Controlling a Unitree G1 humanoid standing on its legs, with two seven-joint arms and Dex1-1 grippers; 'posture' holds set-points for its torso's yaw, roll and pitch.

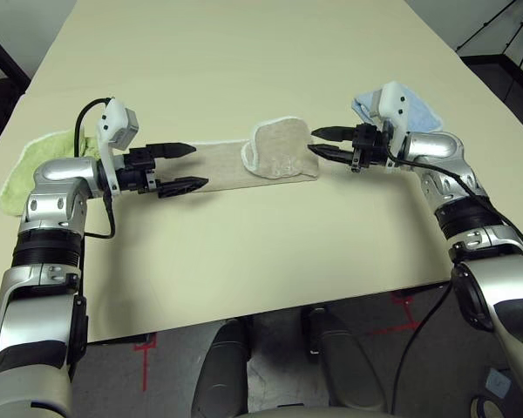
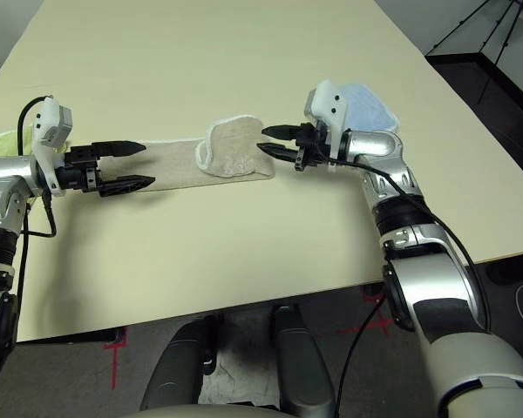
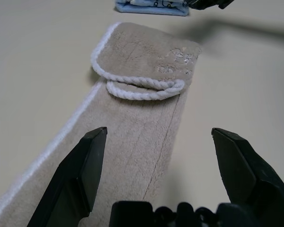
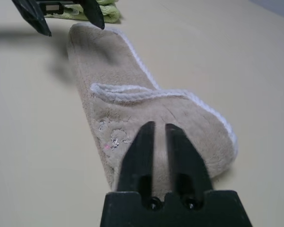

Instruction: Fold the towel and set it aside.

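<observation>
Both claws flank the towel (image 1: 261,162): left claw (image 1: 185,166) spread, right claw (image 1: 320,142) together, empty.

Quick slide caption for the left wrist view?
Open left gripper poised over the tan towel, far end folded back.

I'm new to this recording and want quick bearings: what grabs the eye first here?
A long beige towel lies across the middle of the table, its right end folded back over itself. The two grippers face each other over its ends: the left gripper open above the left end, the right gripper shut just off the folded end, holding nothing. A lime-green towel and a light blue towel lie behind the arms.
</observation>
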